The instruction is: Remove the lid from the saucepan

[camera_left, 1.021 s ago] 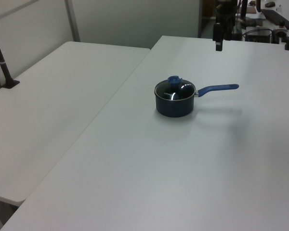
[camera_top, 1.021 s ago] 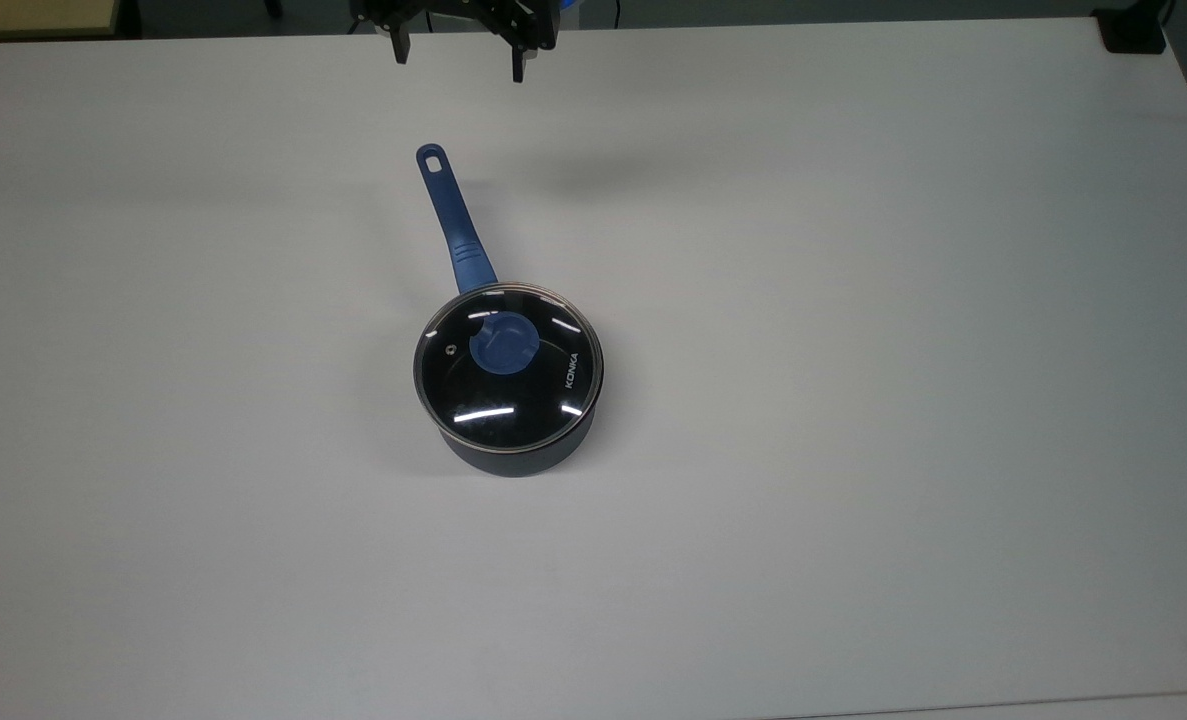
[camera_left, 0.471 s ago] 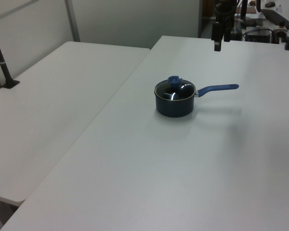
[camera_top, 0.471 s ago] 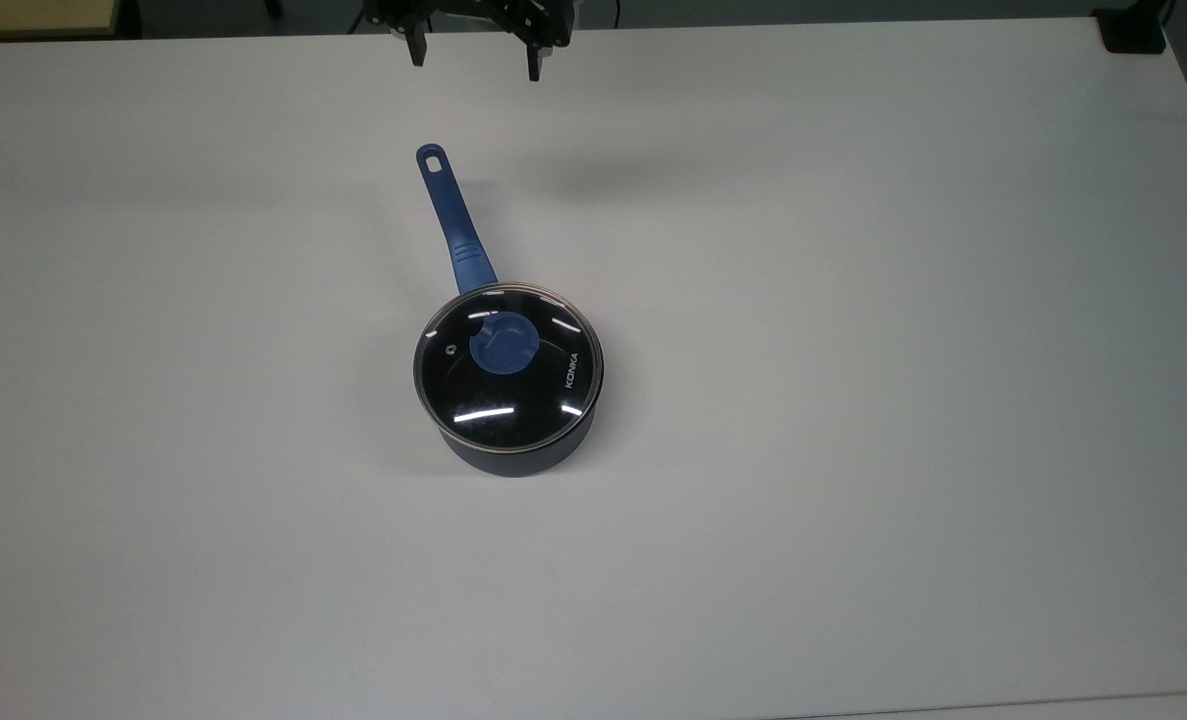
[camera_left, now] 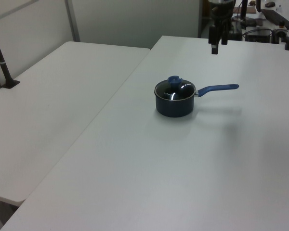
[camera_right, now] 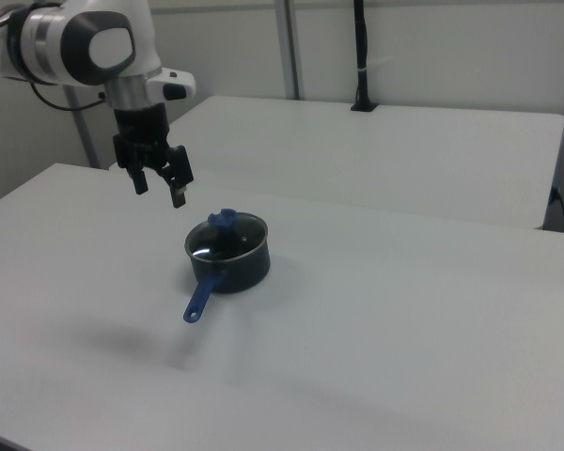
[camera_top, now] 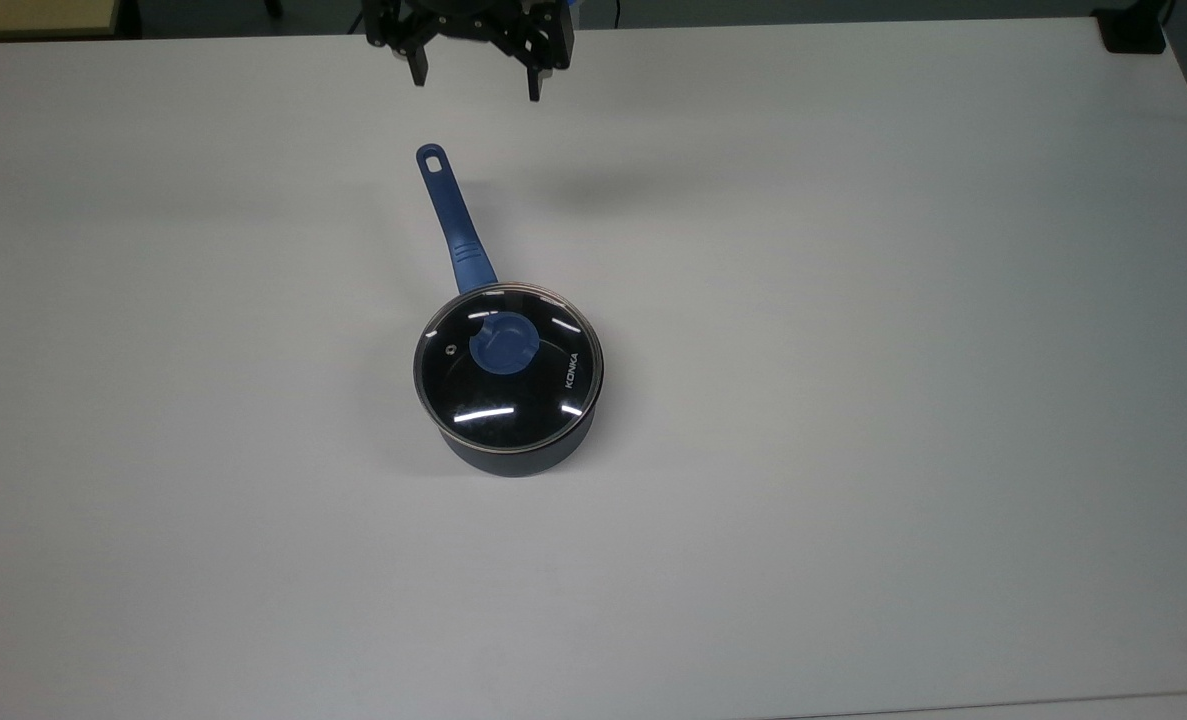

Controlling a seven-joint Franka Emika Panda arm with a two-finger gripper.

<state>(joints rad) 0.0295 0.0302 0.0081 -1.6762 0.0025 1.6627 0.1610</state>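
Note:
A small dark navy saucepan stands mid-table, its long blue handle pointing toward the top view's upper edge. The glass lid with its blue knob sits on the pan. My gripper hangs open and empty in the air beyond the handle's end, well apart from the lid.
The pan stands on a wide white table. A second white table adjoins it on the left view's left, with a dark post at its edge. Dark equipment stands behind the arm.
The gripper has come a little lower and closer to the pan's handle end. Pan and lid have not moved.

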